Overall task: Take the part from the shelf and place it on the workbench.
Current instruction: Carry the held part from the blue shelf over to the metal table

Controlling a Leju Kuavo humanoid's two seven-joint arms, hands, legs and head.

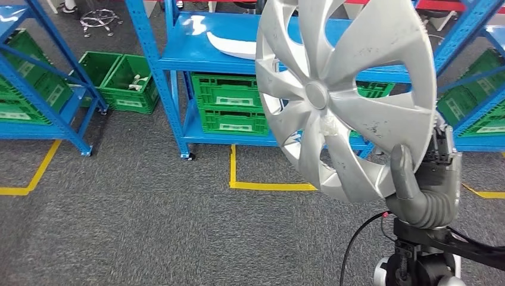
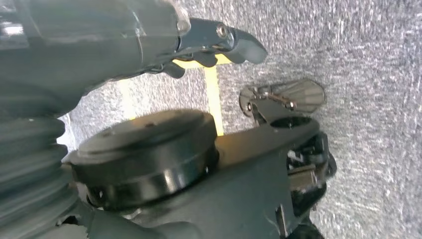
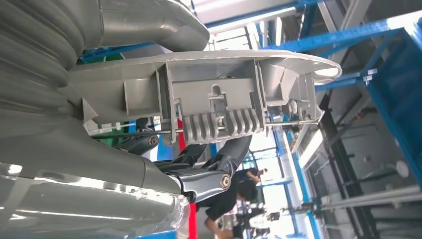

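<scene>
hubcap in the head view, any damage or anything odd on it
Yes: the silver hubcap, held upright by the right hand, has dark scuff specks on a lower-right spoke and a rough whitish patch just below its hub.

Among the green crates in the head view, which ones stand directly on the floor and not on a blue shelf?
The green crates between the two blue racks, left of the middle rack, sit on the grey carpet; all others rest on rack shelves.
</scene>
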